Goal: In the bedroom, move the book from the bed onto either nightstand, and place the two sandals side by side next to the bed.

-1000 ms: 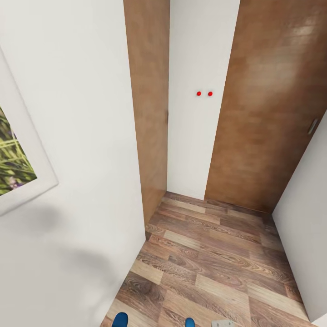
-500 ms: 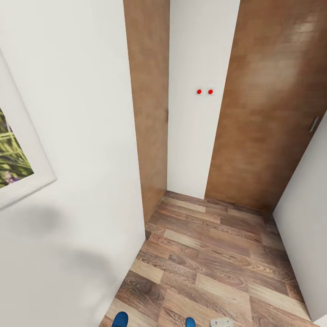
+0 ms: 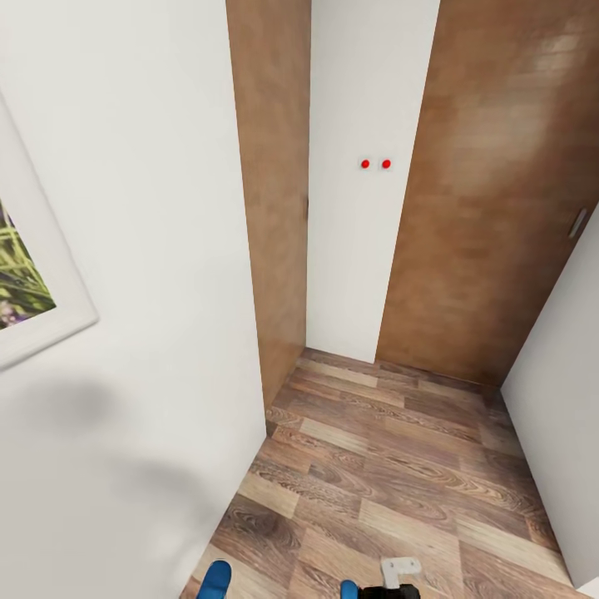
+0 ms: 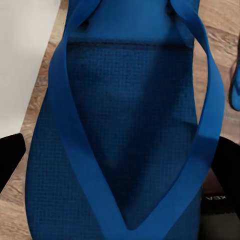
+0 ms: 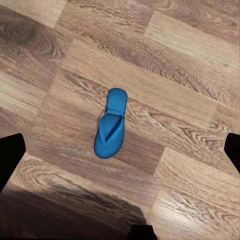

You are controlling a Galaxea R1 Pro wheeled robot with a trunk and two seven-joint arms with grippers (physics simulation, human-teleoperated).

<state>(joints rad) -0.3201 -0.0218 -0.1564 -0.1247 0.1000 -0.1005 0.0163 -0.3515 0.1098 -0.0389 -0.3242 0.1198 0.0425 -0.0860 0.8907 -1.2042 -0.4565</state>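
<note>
One bright blue sandal (image 4: 130, 110) sits right against my left gripper (image 4: 120, 160), whose black fingers (image 4: 11, 155) stand wide open on its two sides; its heel (image 3: 218, 578) pokes into the bottom of the head view. The other sandal (image 5: 111, 127) lies flat on the wood floor (image 5: 190, 75), straight below my right gripper (image 5: 122, 150), which hangs well above it with its fingers spread wide. A sliver of that second sandal (image 4: 235, 90) also appears in the left wrist view. The book, the bed and the nightstand are out of view.
I face a narrow hallway end: white walls (image 3: 150, 249) close on the left and right, brown wooden doors (image 3: 491, 208) ahead, a white panel with two red dots (image 3: 375, 164) between them. A framed picture (image 3: 25, 283) hangs on the left wall.
A grey and black part of my right arm has risen into the bottom of the head view. The view has shifted slightly; the left sandal tip has moved up a little, the right one stays nearly put.
</note>
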